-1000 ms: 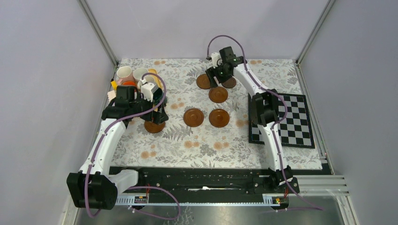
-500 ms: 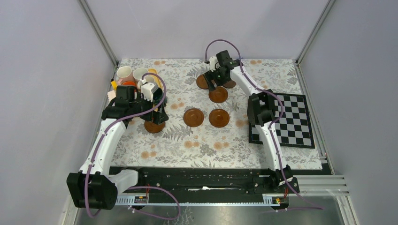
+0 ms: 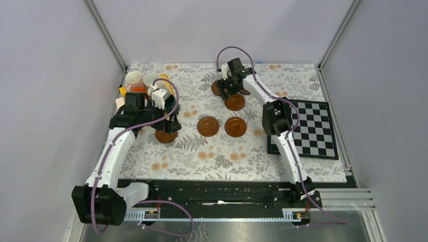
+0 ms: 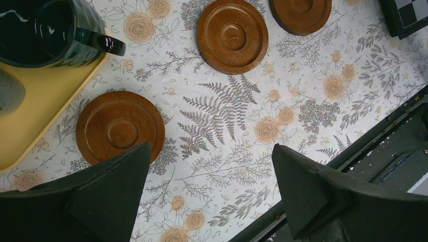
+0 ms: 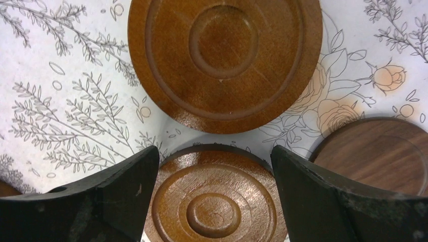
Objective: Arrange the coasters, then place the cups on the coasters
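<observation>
Six brown coasters lie on the flowered cloth. One coaster point(image 4: 120, 132) sits beside the tray, half under my open left gripper point(image 4: 211, 148), also seen from above point(image 3: 169, 126). Two more coasters point(image 3: 208, 126) point(image 3: 235, 127) lie mid-table. My right gripper point(image 3: 229, 92) hangs low over the back group of three. In the right wrist view it point(image 5: 214, 151) is open, with its fingers either side of one coaster point(image 5: 214, 201); another coaster point(image 5: 224, 60) lies just beyond. The cups point(image 3: 143, 80) stand bunched at the back left. A dark green cup point(image 4: 45, 30) shows there.
The cups stand on a yellow tray point(image 4: 45, 101) by the left wall. A black-and-white chequered board point(image 3: 310, 128) lies at the right. A darker brown disc point(image 5: 378, 156) lies right of the right fingers. The black rail point(image 3: 212, 194) runs along the near edge.
My right gripper has come down and a little nearer over the back coasters, and its jaws have spread wider. The left arm has not moved.
</observation>
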`<state>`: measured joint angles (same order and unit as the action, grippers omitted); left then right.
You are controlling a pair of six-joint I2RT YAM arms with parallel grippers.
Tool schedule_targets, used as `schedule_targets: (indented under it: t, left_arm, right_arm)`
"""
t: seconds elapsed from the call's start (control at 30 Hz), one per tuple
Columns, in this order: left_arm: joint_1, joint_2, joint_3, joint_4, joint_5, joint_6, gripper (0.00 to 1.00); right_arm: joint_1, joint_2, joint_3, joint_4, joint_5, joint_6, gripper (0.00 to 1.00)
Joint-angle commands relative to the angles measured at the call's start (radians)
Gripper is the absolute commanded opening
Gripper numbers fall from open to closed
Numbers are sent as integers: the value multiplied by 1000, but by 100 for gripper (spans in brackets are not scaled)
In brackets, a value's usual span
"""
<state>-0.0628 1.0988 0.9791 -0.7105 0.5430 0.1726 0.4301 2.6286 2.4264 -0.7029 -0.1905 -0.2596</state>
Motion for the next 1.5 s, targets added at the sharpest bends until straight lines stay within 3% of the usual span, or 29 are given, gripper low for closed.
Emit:
schedule_targets:
  t: [0.0, 0.33, 0.63, 0.9, 1.47]
  left_arm:
    - [-2, -3, 34, 20, 29, 16, 99]
    - [-2, 3, 38, 20, 35, 18, 99]
    - [-2, 3, 40, 20, 44, 17, 99]
    - [-2, -3, 37, 20, 38, 21, 99]
    - [-2, 13, 45, 0, 37, 44, 99]
  right_arm:
    - [10, -1, 13, 12, 31, 13, 88]
    - [13, -92, -155, 31, 9, -37, 76]
    - [13, -188, -306, 40, 5, -196, 76]
    - [13, -187, -312, 34, 66, -312, 76]
    - [4, -246, -395, -13, 56, -389, 75]
